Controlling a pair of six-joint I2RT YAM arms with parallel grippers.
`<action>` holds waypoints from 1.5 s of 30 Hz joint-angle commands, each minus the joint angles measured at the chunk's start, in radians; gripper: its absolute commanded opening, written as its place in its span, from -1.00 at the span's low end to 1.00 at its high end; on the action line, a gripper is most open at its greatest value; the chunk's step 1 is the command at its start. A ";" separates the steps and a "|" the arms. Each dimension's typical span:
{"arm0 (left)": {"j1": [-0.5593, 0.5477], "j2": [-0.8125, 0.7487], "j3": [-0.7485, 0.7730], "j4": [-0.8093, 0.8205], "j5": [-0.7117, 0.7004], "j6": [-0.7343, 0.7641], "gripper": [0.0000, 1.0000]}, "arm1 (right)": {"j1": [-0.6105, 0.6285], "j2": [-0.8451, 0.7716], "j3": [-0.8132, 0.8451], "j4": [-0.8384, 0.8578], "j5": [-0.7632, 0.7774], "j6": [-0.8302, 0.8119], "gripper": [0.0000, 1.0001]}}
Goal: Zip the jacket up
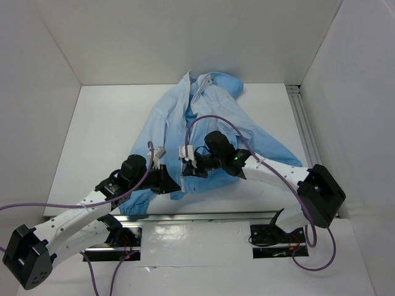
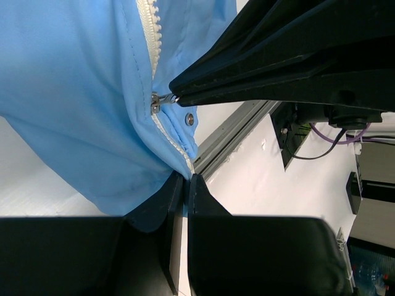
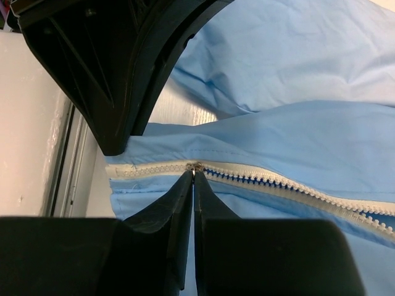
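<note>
The jacket (image 1: 207, 117) lies spread on the white surface (image 1: 105, 135), hem toward the arms. It is thin and limp, so it will likely bunch unless kept taut. The left gripper (image 2: 186, 179) has its jaws pinching the hem below the zipper (image 2: 148, 31), a sound anchor. The right gripper (image 3: 193, 176) has its jaws pressed together, apparently on the tiny slider (image 3: 196, 166), which could slip.
</note>
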 commanded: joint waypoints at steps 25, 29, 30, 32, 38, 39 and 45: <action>0.004 -0.030 0.045 -0.048 -0.080 0.015 -1.00 | 0.028 -0.030 0.021 0.049 0.124 0.013 -1.00; 0.027 -0.018 0.107 -0.192 -0.191 0.015 -0.61 | 0.028 -0.090 -0.017 0.058 0.143 0.031 -1.00; 0.027 -0.018 0.118 -0.206 -0.191 0.015 -0.30 | 0.028 -0.090 -0.017 0.069 0.131 0.042 -1.00; 0.027 -0.008 0.131 -0.216 -0.191 0.004 0.60 | 0.028 -0.099 -0.026 0.069 0.121 0.074 -1.00; 0.027 -0.227 0.067 -0.297 -0.320 -0.310 0.56 | 0.019 -0.008 0.095 0.023 0.212 0.362 -1.00; 0.027 -0.264 0.041 -0.267 -0.293 -0.339 0.44 | 0.019 0.008 0.134 -0.005 0.212 0.404 -1.00; 0.027 -0.357 -0.103 -0.116 -0.165 -0.601 0.30 | 0.019 0.057 0.179 0.027 0.233 0.510 -1.00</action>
